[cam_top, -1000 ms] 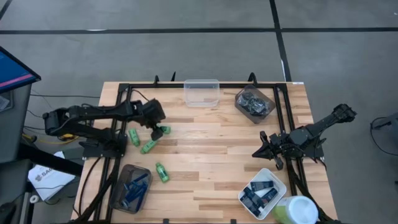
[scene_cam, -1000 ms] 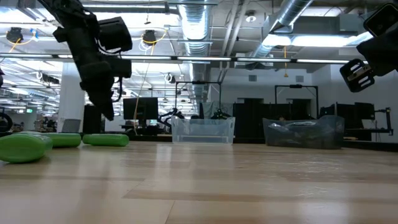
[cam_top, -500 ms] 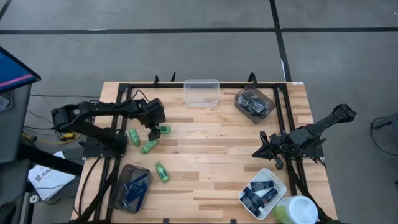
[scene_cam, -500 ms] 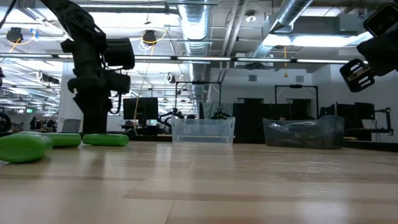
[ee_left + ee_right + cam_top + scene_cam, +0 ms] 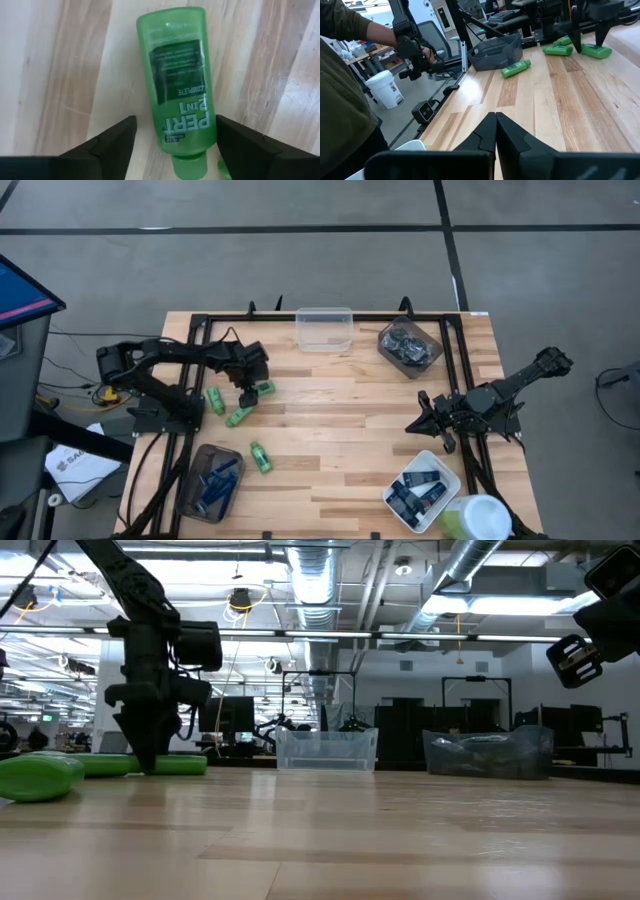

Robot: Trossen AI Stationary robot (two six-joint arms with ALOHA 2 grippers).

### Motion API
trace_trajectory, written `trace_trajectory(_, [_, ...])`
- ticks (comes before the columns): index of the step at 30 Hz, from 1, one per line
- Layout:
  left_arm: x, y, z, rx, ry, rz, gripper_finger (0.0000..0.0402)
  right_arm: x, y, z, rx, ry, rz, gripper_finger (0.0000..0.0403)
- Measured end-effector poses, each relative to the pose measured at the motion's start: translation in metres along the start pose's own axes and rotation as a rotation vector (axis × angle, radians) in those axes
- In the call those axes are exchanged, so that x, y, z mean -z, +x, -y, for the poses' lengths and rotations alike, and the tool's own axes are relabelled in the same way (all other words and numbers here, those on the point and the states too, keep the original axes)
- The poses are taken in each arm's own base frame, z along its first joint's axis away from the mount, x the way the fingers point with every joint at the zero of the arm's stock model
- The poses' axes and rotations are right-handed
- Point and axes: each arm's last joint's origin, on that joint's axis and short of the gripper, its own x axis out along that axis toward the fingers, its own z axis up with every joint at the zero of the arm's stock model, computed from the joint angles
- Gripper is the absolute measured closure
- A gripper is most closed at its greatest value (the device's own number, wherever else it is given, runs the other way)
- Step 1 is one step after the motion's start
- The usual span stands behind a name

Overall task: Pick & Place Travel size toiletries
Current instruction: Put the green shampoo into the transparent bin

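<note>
step: grasping | left claw (image 5: 172,142) spread, straddling green bottle (image 5: 176,80) on surface (image 5: 340,410) | next: pinching, lifting | right claw (image 5: 495,132) pressed together, waiting

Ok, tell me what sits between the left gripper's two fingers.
In the left wrist view, a green bottle lies flat on the wooden table, between the open fingers of the left gripper.

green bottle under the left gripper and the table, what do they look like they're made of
Green bottle: probably soft translucent plastic with a glossy finish; light glows through its edges around a printed label. Table: pale wood planks, smooth and lightly sealed; grain lines and board seams show. The open left gripper straddles the bottle.
</note>
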Motion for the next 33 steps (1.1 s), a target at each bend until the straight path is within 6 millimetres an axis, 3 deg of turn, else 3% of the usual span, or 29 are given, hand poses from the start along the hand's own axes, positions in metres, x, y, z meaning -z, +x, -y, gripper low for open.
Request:
trace_trajectory(11, [-0.001, -0.011, 0.001, -0.022, 0.002, 0.067, 0.0259, 0.0, 0.0, 0.0, 0.0, 0.0, 0.0, 0.0403])
trace_trajectory(22, [-0.003, -0.013, 0.001, -0.026, -0.075, 0.079, 0.0253, 0.0, 0.0, 0.0, 0.0, 0.0, 0.0, 0.0403])
trace_trajectory(28, [-0.027, -0.033, -0.002, -0.037, -0.104, 0.179, 0.0257, 0.0, 0.0, 0.0, 0.0, 0.0, 0.0, 0.0403])
trace_trajectory(33, [-0.056, -0.064, -0.004, -0.083, -0.101, 0.317, 0.0257, 0.0, 0.0, 0.0, 0.0, 0.0, 0.0, 0.0403])
